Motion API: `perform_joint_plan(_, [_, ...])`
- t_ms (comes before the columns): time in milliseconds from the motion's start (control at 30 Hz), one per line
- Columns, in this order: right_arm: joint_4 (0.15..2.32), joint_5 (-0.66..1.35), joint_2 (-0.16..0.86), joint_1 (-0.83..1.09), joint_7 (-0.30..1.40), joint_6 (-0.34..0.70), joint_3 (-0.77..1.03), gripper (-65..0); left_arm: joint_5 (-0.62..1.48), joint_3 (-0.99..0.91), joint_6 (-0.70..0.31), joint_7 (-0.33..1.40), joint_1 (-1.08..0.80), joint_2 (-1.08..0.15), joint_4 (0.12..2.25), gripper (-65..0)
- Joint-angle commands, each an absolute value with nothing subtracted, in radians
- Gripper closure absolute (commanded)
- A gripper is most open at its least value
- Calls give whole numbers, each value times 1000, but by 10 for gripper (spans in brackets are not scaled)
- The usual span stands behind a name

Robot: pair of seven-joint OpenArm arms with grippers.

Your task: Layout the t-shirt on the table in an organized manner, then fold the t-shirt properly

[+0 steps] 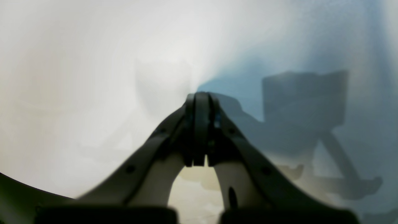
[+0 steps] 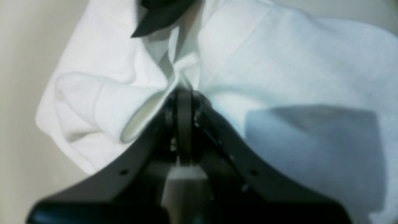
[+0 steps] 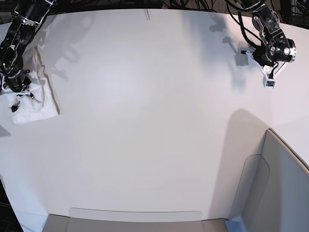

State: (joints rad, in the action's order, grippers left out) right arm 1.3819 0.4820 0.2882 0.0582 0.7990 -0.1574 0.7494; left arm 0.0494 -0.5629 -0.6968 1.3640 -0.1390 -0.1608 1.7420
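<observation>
Base view puts the crumpled white cloth t-shirt at the far left edge of the frame, bunched small on the large smooth white table, plain reverse outward with no print showing. The right gripper sits on it; in the right wrist view its fingers are pressed together, pinching a fold of fabric at the tips. The left gripper, fingers also pressed together and empty, hovers at upper right, well apart from the shirt. Nothing lies between them; a grey padded panel occupies the lower right.
</observation>
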Motion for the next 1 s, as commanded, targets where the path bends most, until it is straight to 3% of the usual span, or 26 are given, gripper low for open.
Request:
perform_joint_plan(0, [1369, 429, 306, 67, 828, -193, 785, 0, 42, -561, -698, 1396, -140, -165, 1748, 0])
perform_joint_plan(567, [1382, 435, 275, 133, 828, -186, 938, 0, 42, -504, -698, 1396, -139, -166, 1747, 0])
perform_joint_plan(967, [1787, 435, 266, 91, 828, -160, 960, 0, 42, -498, -698, 1396, -139, -166, 1747, 0])
